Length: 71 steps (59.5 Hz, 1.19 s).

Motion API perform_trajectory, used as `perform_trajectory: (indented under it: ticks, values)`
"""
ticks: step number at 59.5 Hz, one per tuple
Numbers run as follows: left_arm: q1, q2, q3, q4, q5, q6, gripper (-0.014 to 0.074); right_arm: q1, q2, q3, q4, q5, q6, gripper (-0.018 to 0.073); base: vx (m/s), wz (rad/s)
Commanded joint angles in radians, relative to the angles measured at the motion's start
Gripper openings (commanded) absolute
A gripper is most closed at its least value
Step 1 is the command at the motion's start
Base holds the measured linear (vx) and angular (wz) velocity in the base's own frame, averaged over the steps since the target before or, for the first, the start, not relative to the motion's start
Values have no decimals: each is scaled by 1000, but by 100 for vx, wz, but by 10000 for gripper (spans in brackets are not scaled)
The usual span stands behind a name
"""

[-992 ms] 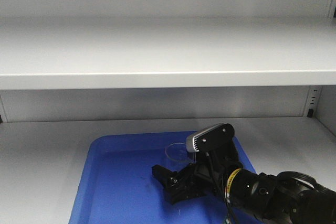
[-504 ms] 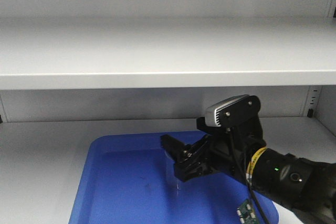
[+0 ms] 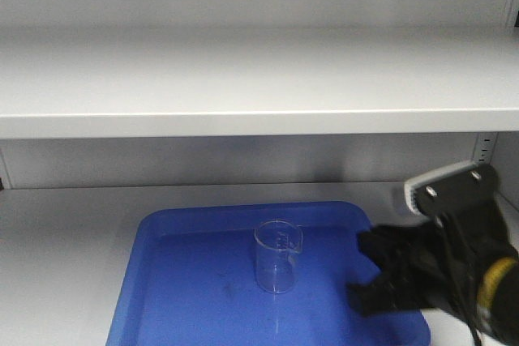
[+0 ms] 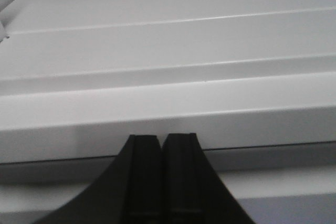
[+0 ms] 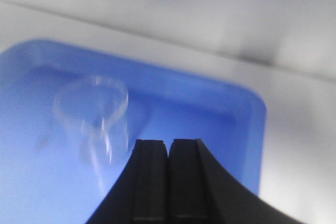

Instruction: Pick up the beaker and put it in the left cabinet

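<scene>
The beaker [image 3: 278,256] is standing upright in the blue tray [image 3: 178,297] at frame centre, while the right gripper [image 5: 168,182], jaws pressed together, is sitting apart at lower right.

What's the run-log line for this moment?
beaker: upright in blue tray, on left cabinet shelf | right gripper: shut, empty, right of beaker, apart | left gripper: shut, empty

Right arm [image 3: 454,273]: black housing, silver-grey wrist camera module with two bright screws, yellow band marking. Both grippers: matte black ribbed fingers [image 5: 168,182].
</scene>
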<state>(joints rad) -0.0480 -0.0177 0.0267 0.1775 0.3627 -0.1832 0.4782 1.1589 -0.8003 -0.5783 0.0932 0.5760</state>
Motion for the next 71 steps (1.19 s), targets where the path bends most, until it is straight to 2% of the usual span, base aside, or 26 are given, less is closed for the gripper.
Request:
perform_trajectory:
  ticks: [1,20,46,51,58,62,66,71]
  values:
    - [-5,-10,-15,3,-75,-4,4,-1,-93,47,-4,-50,9,-8,0,0]
    - [-5,-10,-15,3,-75,-4,4,-1,-205,180,-6,-47,9,-8,0,0]
    - [-5,-10,-15,3,-75,-4,4,-5,-205,185,-1,-22,-7,-8,0,0]
    - [-5,-10,-15,3,-75,-4,4,-25,-207,185,112,-32,-34,-8,0,0]
    - [-5,-10,-15,3,-75,-4,4,-94,-242,194,404,-38,-226,-8,0,0]
    - [-5,-10,-15,3,-75,-4,4,-132,-284,220,503,-93,-330,-8,0,0]
    - [-5,-10,-15,3,-75,-4,4,-161,-344,274,535,-167,-374,-8,0,0]
    - [-5,-10,-15,3,-75,-4,4,-200,-438,341,535,-242,-376,-8,0,0]
